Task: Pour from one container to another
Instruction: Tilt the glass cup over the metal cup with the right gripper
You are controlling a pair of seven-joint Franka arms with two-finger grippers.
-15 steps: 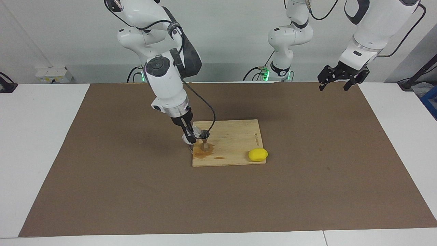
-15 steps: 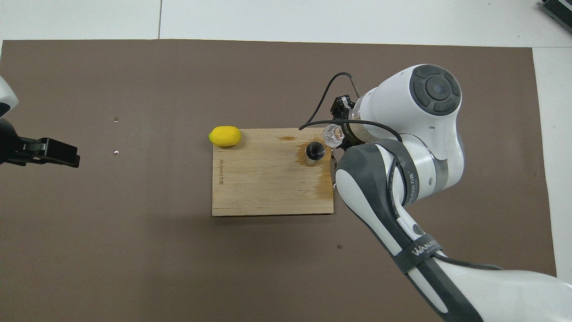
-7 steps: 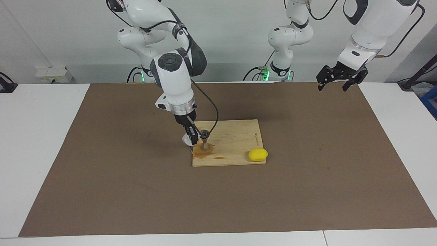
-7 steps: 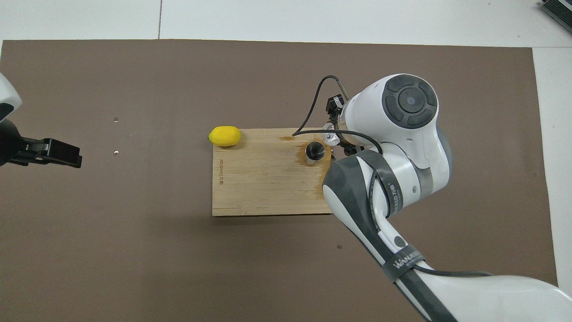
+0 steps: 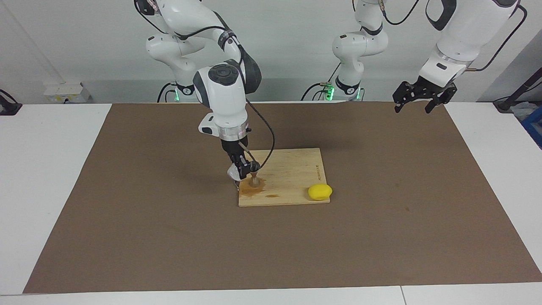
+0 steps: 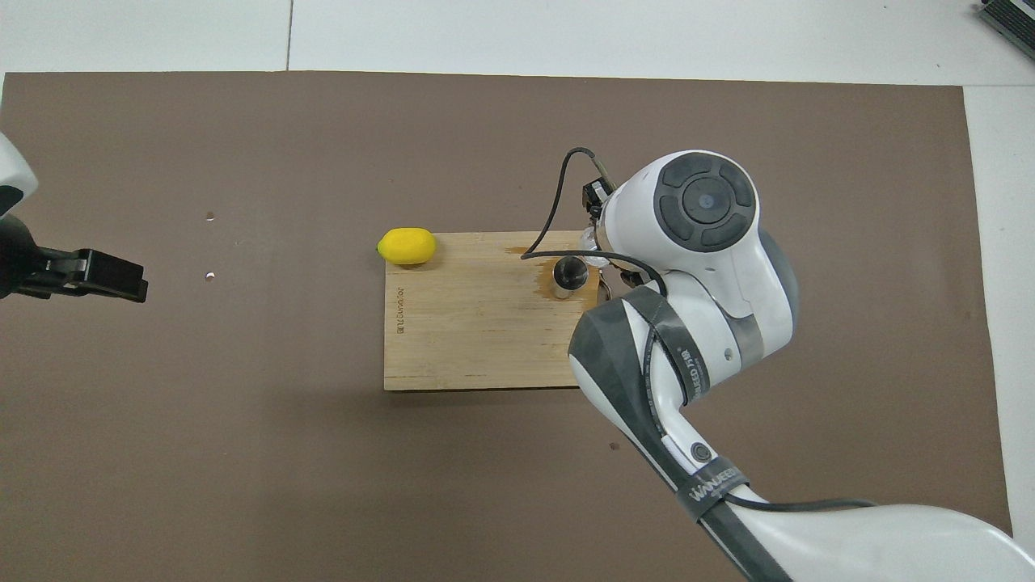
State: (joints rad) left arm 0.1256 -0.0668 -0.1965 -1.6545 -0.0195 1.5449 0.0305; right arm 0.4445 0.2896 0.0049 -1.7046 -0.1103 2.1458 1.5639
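Clear cup (image 5: 233, 171): small, see-through and short; low centre-left of the facing view, at the board's corner toward the right arm's end, just beside the jigger. In the overhead view only a glassy sliver shows under the wrist.
Jigger (image 5: 254, 178): silvery metal, hourglass shape with a narrow waist, standing upright on the board; from overhead (image 6: 570, 275) its round mouth looks dark inside.
Cutting board (image 5: 292, 169): pale wood with straight grain, rectangular, centre of the frame; a brown wet-looking stain spreads around the jigger's foot.
Lemon (image 5: 320, 192): bright yellow, smooth, oval; at the board's corner farther from the robots, toward the left arm's end.
Mat (image 5: 127, 212): dull brown sheet covering most of the white table.
Right gripper (image 5: 241, 168): fingers clamped on the clear cup; the forearm drops almost straight down from the upper left of the facing view, its wrist over the board's corner with a black cable looping beside it.
Left gripper (image 5: 419, 99): black, fingers spread wide with nothing between them; it hangs in the air at the upper right of the facing view, over the mat's edge, waiting.
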